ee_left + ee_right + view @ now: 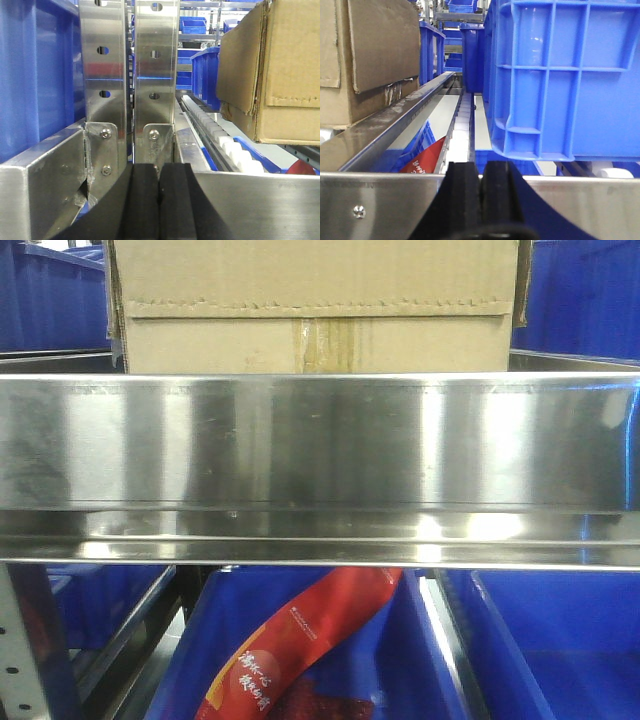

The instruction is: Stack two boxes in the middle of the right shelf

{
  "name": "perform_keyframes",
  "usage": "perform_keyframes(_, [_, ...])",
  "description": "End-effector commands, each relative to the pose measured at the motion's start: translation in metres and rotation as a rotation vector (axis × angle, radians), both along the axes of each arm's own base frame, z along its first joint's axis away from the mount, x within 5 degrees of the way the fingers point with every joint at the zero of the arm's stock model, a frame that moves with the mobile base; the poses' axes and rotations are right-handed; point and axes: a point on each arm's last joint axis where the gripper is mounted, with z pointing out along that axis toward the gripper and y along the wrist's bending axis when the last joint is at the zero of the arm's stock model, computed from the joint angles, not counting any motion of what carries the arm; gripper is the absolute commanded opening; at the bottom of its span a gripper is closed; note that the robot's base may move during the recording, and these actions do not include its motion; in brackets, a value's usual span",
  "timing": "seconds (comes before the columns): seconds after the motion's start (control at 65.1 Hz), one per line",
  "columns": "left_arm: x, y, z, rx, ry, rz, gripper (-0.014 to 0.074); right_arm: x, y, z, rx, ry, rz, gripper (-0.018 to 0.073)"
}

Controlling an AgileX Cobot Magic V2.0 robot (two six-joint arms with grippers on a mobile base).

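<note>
The cardboard box (315,305) sits on the steel shelf (320,455), between the left end effector (159,200) and right end effector (481,200), both pressed together, empty, neither clearly nearer.

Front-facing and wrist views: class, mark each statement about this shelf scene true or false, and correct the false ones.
1. A cardboard box sits on the steel shelf behind its shiny front rail. True.
2. A second carton is stacked on top of that box. False: only one carton shows in these views, and its top is cut off in the front view.
3. The left gripper has its pads pressed together. True.
4. The right gripper holds the box. False: its pads are shut on nothing.
5. A red packet lies in a blue bin below the shelf. True.
6. The bins around the shelf are green. False: they are blue.
</note>
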Motion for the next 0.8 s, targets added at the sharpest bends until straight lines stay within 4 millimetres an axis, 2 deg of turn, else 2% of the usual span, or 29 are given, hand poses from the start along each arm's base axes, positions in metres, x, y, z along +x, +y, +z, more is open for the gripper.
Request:
perform_keyframes(0.0, [-0.0008,0.0003,0.0033,-0.003,-0.032,0.004,-0.0111,-0.0007,-0.0006,0.0028,-0.002,-0.039,-0.008,-0.0162])
perform_keyframes(0.783, [-0.0008,0.0003,0.0033,-0.003,-0.032,0.004,-0.0111,-0.0007,-0.0006,0.0029,-0.002,-0.041,-0.009,-0.0162])
